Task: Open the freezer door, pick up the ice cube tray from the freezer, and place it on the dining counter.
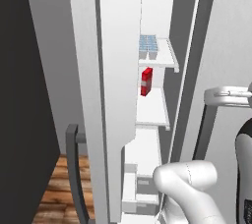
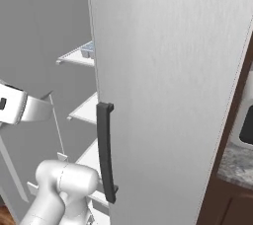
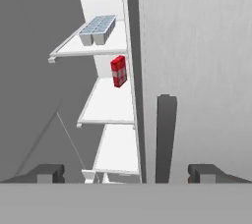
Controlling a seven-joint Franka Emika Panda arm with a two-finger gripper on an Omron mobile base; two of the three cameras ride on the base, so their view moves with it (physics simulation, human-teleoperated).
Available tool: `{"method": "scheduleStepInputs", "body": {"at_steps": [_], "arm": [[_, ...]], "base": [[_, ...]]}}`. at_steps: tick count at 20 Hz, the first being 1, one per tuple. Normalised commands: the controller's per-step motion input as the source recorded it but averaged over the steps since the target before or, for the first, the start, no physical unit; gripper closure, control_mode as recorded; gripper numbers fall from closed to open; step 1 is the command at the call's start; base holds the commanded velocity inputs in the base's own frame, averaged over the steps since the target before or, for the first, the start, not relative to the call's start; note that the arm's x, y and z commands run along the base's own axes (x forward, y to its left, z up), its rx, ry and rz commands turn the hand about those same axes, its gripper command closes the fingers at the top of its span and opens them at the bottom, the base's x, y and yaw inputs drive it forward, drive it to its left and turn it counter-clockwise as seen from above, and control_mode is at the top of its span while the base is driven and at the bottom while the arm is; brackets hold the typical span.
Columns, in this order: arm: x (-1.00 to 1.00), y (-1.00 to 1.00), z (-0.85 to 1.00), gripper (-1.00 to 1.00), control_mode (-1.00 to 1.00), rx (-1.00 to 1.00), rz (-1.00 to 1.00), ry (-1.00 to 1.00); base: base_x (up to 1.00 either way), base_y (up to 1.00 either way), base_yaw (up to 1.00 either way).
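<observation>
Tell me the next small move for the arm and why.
Probably reach up and forward into the freezer toward the ice cube tray. The freezer door already stands open, the tray lies untouched on the upper shelf above the red carton, and the pincer is open, low and well short of it.

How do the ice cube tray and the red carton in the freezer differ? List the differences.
The ice cube tray lies flat on the upper shelf; the red carton stands upright on the shelf below. The tray is white with a grid of pale blue cubes; the carton is red with lighter patches. The tray is low and wide, the carton tall and narrow. Both sit inside the open freezer, untouched.
</observation>
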Motion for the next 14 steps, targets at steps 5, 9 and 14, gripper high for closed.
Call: {"method": "scheduleStepInputs", "body": {"at_steps": [5, 9, 14], "arm": [[0.0, 0.0, 0.0, -1.0, 1.0, 0.0, 0.0, 0.0], [0.0, 0.0, 0.0, -1.0, 1.0, 0.0, 0.0, 0.0], [0.0, 0.0, 0.0, -1.0, 1.0, 0.0, 0.0, 0.0]], "base": [[0.3, 0.36, 0.05], [0.23, 0.57, 0.01], [0.14, 0.6, 0.01]]}}
